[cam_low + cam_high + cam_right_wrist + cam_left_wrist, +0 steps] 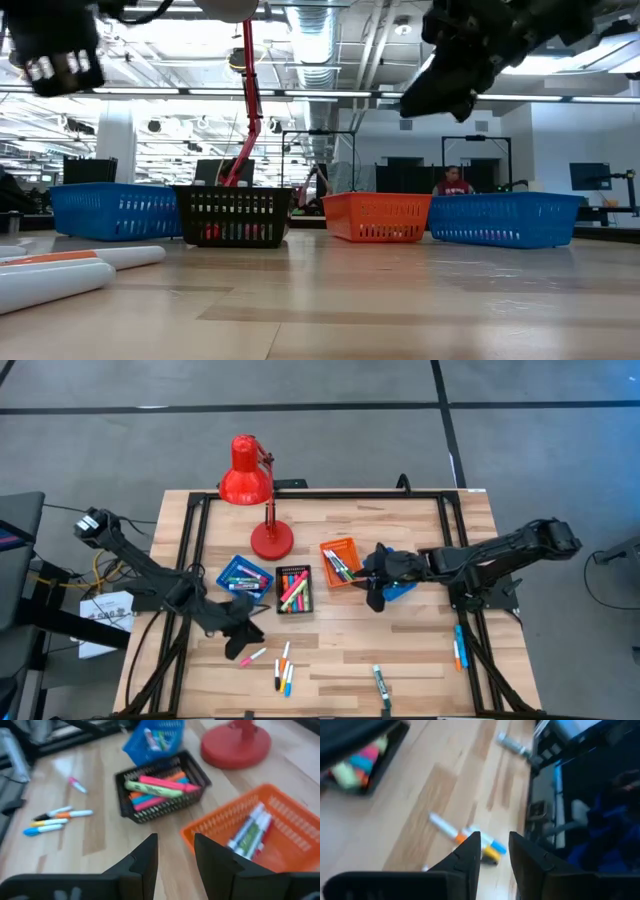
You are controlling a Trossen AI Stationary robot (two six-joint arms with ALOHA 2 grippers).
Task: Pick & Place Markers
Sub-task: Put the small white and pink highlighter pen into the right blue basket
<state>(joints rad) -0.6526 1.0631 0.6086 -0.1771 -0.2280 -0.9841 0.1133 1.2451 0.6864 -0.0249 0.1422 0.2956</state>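
Loose markers lie on the wooden table near its front edge: a pink one [252,656], a few orange, blue and white ones [284,672] and a grey-green one [381,685]. More lie in the blue tray [243,574], black tray [294,589] and orange tray [341,562]. My left gripper [243,640] hovers open and empty just left of the loose markers; its wrist view shows markers [465,835] beyond the fingers [495,852]. My right gripper [375,595] hangs open and empty above the table between the orange tray [260,830] and a second blue tray [402,590].
A red desk lamp [262,500] stands behind the trays, its round base [235,740] near the black tray [160,790]. Two more markers [459,645] lie by the right frame rail. A black frame [320,495] borders the table. Bare wood lies between the trays and the front edge.
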